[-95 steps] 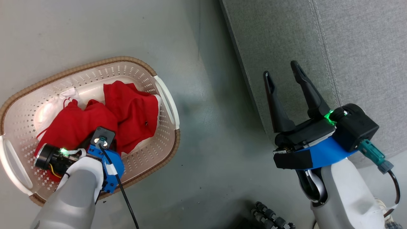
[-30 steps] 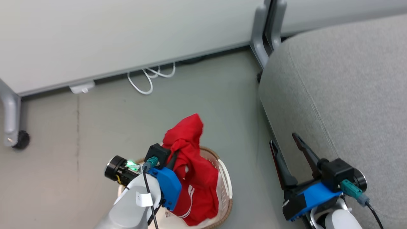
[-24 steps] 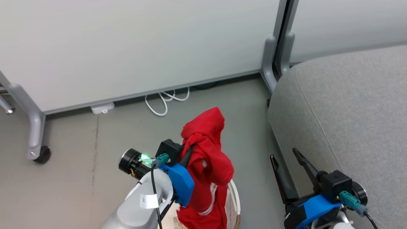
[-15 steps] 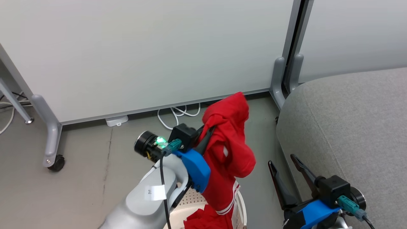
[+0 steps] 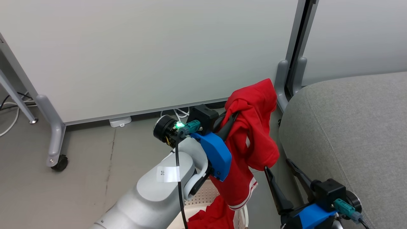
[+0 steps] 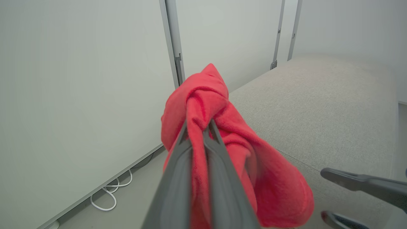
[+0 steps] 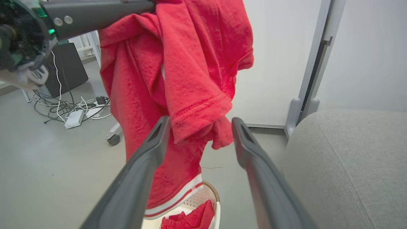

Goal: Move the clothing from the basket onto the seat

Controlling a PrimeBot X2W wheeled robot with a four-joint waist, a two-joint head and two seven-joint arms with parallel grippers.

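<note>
Since three seconds ago, when it lay in the basket [image 5: 203, 195], the garment [image 5: 254, 127] has come up out of it, and over the last second the left gripper [image 5: 236, 113] has carried it closer to the seat [image 5: 349, 127]. It is bright red, soft and towelly, bunched into a knot at the top, with a white-striped band along its lower hem. It hangs long and straight down from the grip, knot uppermost, hem lowest, just above the basket's rim and near the seat's rounded corner without touching it. The left jaws are pinched nearly together on the knot, cloth squeezed up between the fingers and spilling over both sides. The right gripper [image 5: 276, 164] stands beside the seat's front edge with its jaws spread wide and holding nothing. The right wrist view looks about level at the garment's side, a folded sleeve hanging between its fingers, and shows more red cloth [image 7: 190, 219] left in the basket below. The left wrist view gives the seat's broad grey top behind the knot, and a white cable [image 6: 109, 195] looped on the floor [image 6: 140, 203] under the pale panel [image 6: 79, 95].
</note>
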